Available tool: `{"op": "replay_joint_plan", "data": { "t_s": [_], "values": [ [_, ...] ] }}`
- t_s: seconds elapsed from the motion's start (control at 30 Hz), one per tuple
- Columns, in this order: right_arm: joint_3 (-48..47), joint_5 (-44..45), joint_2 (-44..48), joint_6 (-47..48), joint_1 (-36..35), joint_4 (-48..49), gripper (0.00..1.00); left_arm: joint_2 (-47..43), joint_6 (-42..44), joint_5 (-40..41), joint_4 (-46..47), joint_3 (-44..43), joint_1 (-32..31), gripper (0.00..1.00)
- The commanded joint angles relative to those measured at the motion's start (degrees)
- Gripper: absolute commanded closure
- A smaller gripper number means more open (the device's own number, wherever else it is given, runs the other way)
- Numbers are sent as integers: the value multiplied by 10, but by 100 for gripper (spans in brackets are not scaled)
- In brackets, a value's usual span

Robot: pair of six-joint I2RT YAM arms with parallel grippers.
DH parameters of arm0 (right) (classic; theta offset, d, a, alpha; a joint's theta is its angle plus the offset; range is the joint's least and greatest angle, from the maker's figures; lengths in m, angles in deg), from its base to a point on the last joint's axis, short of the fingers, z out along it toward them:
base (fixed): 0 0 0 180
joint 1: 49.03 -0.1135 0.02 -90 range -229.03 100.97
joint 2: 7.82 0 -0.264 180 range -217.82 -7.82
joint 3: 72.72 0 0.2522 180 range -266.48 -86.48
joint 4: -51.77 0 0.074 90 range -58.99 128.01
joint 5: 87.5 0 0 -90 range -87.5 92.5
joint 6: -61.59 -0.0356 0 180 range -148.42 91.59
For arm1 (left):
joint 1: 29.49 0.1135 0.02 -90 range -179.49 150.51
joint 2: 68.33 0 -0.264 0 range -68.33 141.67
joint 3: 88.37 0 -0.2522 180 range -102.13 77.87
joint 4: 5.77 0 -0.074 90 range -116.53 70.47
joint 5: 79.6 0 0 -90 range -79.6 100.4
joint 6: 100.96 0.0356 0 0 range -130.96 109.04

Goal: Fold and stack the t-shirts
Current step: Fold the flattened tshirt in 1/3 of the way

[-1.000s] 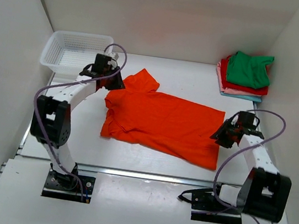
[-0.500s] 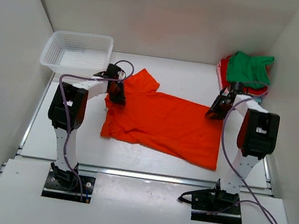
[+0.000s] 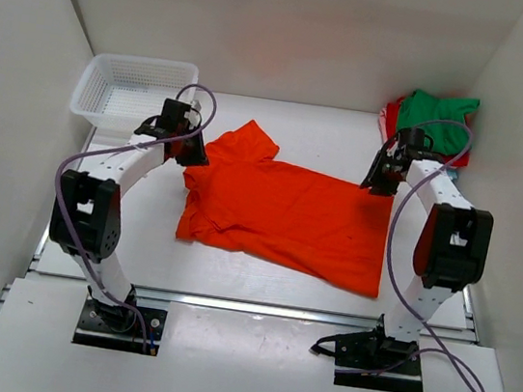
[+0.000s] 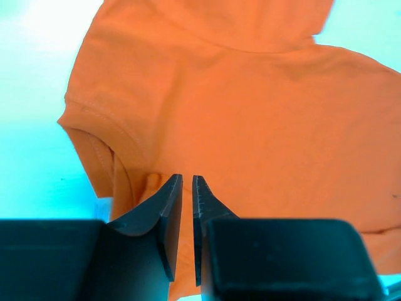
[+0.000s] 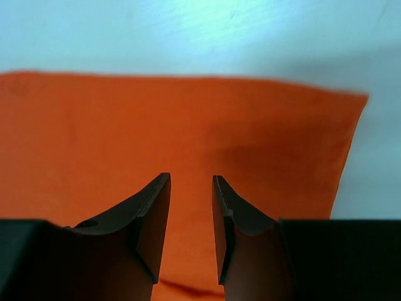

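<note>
The orange t-shirt (image 3: 288,214) lies spread flat in the middle of the table, with its collar to the left and its hem to the right. My left gripper (image 3: 194,154) is at its far left shoulder. In the left wrist view the gripper (image 4: 187,179) is closed to a thin slit, with its tips above the cloth (image 4: 250,113) beside a small pucker by the sleeve. My right gripper (image 3: 372,184) is over the far right hem corner. In the right wrist view it (image 5: 191,177) is open and empty just above the cloth (image 5: 156,125). A folded stack with the green t-shirt (image 3: 433,123) on top sits at the far right.
A white mesh basket (image 3: 95,99) stands at the far left corner, just behind my left arm. White walls close in the table on the left, back and right. The folded stack lies just behind my right gripper.
My right gripper moved from the shirt's right edge up to its far right corner. My left gripper stayed above the shoulder but drew back slightly to the far left. The shirt's outline is unchanged.
</note>
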Motion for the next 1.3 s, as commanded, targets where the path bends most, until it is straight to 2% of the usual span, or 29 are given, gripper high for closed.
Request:
{"op": "replay_joint_plan", "data": {
  "t_s": [0.0,0.13,0.2,0.33,0.47,0.67,0.77,0.93,1.1,1.27],
  "values": [
    [58,20,71,-1,-11,10,69,-20,23,11,-19,-3,-18,77],
    [167,2,108,-10,-8,23,70,-17,22,5,-27,30,-34,79],
    [212,2,112,-9,-9,34,69,-42,16,2,-4,88,-28,78],
    [226,1,83,-3,-4,48,70,-117,18,-6,-5,146,-15,79],
    [133,21,20,17,8,23,71,-202,30,22,-44,183,-11,80],
    [-93,38,-102,41,32,-76,71,-292,14,28,-80,221,-22,80],
    [-129,48,-110,55,26,-118,70,-312,24,33,-81,245,-34,80],
    [-26,26,4,45,-18,-67,69,-341,16,61,-58,309,-66,80],
    [52,49,110,34,-140,-56,68,-366,-7,84,-69,350,-52,80],
    [156,14,191,-19,-166,-9,69,-400,-60,94,-62,381,-60,64]
  ]
}}
